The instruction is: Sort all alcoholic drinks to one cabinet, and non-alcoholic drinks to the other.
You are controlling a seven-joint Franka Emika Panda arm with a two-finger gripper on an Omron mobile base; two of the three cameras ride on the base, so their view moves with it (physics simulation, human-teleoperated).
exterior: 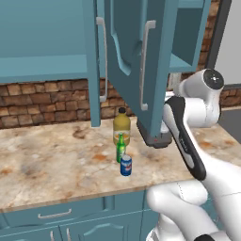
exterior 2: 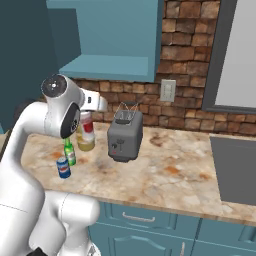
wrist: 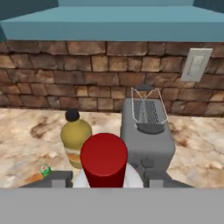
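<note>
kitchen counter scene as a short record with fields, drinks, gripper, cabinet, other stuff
held: white bottle with red cap, between the gripper fingers
on counter: big yellow-orange juice bottle with black cap; slim green glass bottle; short blue soda can
order front to back: can, green bottle, juice bottle
upper cabinet: teal doors open
other: grey toaster right of the drinks

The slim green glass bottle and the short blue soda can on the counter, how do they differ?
The slim green glass bottle is taller, with a narrow neck; the short blue soda can is squat and straight-sided. The bottle is see-through green; the can is opaque blue with a red-white mark. The bottle stands nearer the wall, the can nearer the counter's front edge. Both stand upright on the marble counter, close together.
</note>
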